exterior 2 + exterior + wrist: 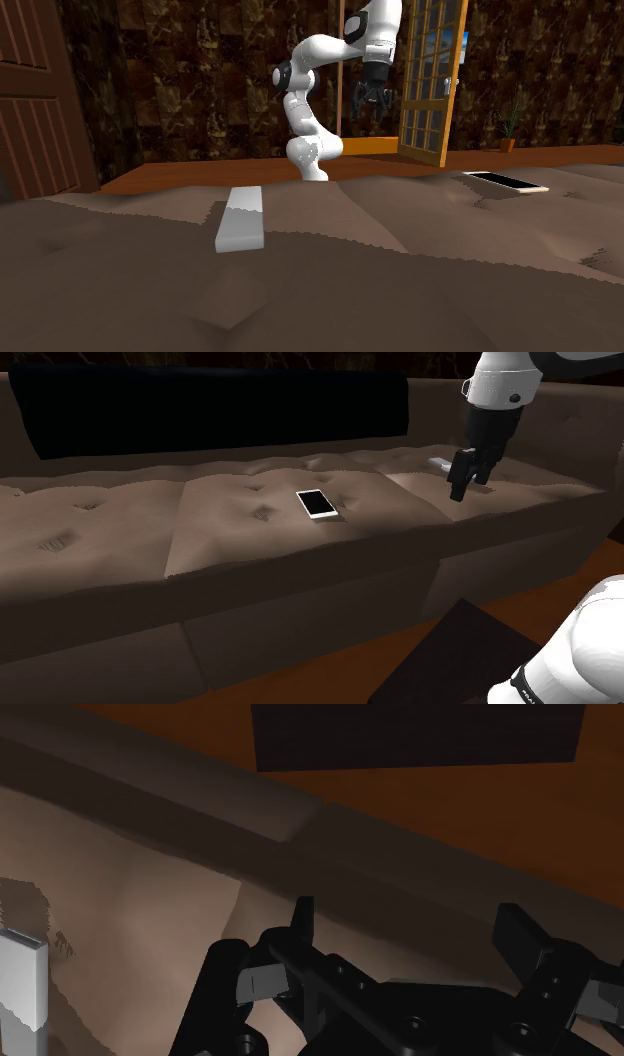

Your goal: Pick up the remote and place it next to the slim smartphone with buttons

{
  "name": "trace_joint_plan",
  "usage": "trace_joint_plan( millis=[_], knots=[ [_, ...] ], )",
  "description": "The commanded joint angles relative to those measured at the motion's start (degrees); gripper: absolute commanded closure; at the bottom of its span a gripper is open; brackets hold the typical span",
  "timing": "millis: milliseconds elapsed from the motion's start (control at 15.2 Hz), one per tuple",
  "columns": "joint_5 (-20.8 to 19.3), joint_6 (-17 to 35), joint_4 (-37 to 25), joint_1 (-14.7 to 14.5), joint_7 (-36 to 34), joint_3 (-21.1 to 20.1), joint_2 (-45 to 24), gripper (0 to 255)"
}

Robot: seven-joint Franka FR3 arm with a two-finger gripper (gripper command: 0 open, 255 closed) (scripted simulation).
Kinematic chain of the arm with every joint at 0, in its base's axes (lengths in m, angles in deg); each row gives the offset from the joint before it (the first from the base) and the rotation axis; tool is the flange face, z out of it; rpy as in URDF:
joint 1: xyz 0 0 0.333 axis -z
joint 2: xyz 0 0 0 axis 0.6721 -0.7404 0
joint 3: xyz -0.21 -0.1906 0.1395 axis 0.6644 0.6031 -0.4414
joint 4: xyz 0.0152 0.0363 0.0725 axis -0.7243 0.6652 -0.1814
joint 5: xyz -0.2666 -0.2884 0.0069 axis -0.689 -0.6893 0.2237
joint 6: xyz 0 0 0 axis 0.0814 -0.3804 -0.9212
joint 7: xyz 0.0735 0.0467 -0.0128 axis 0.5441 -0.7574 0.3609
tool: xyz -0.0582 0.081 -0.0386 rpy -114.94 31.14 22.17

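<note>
A pale grey slab-shaped remote (pixel 241 220) lies flat on the brown sofa cushion. In the shoulder view the remote (pixel 437 464) peeks out just behind and to the left of my black gripper (pixel 458 490). The gripper (pixel 373 103) hangs above the seat, open and holding nothing. In the wrist view its fingers (pixel 303 918) stand wide apart around the gripper's middle (pixel 410 932), with the remote (pixel 22 989) off to one side, outside them. The slim smartphone (pixel 317 504), white with a black screen, lies flat on the middle cushion; the same smartphone (pixel 507 181) appears near the second exterior view's right.
The sofa (pixel 120 542) has tufted, uneven seat cushions and a dark backrest panel (pixel 200 407). My dark stand (pixel 455 657) sits on the wooden floor in front of the sofa. A wooden glazed door (pixel 432 80) stands behind the arm.
</note>
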Motion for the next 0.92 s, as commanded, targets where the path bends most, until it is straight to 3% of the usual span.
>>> trace_joint_plan(
  millis=[0, 858],
  knots=[
    [0.0, 0.0, 0.0, 0.0, 0.0, 0.0, 0.0, 0],
    [-6.2, 10.7, -7.3, 4.9, 13.2, 14.5, -15.2, 0]
  ],
)
